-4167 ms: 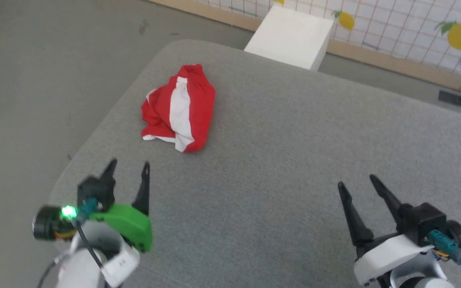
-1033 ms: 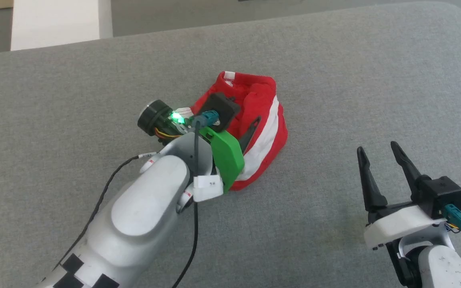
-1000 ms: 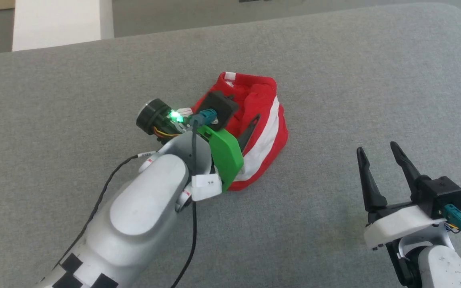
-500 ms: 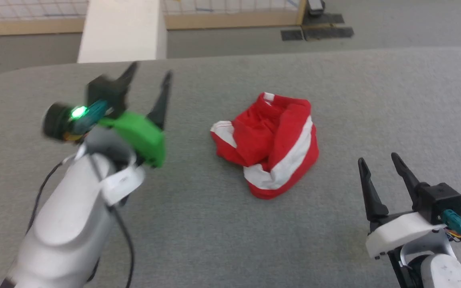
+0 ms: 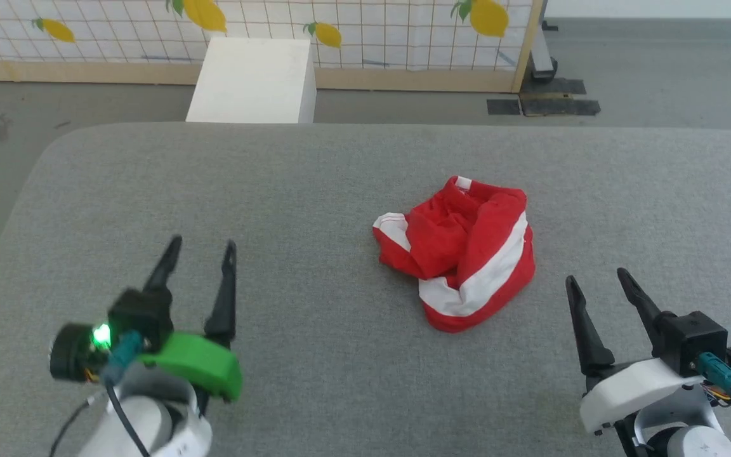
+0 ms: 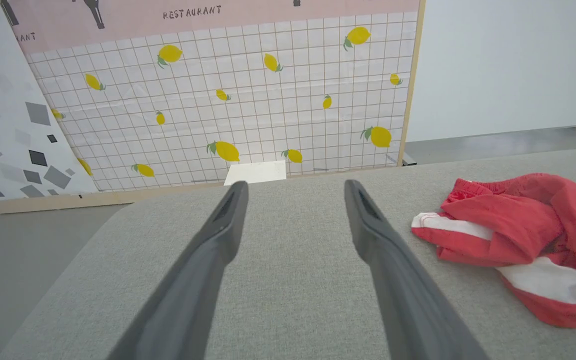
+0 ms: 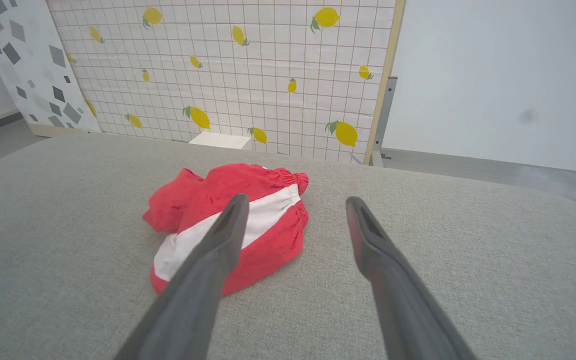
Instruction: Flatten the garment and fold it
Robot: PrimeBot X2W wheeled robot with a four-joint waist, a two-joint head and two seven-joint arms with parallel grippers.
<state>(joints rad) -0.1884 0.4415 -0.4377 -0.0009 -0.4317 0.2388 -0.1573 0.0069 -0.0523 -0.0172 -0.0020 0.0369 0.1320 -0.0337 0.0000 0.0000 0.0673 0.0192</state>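
Observation:
The garment (image 5: 460, 254), red shorts with white stripes, lies crumpled in a heap on the grey padded table (image 5: 315, 190), a little right of centre. My left gripper (image 5: 204, 244) is open at the lower left, well away from the heap, with nothing between its fingers. My right gripper (image 5: 596, 275) is open at the lower right, just off the heap's right side, also empty. In the left wrist view the garment (image 6: 523, 240) sits off to the right of the left gripper (image 6: 294, 186). In the right wrist view the garment (image 7: 218, 215) lies ahead and left of the right gripper (image 7: 294, 200).
Beyond the table's far edge stands a white box (image 5: 254, 79) on the floor, in front of a lemon-patterned grid panel (image 5: 365, 25). The table's rounded left corner (image 5: 54, 149) drops to grey floor. Bare grey surface spreads around the heap.
My left arm has pulled back from over the garment to the lower left, gripper still open and empty. The head camera has shifted. The right gripper has held its place.

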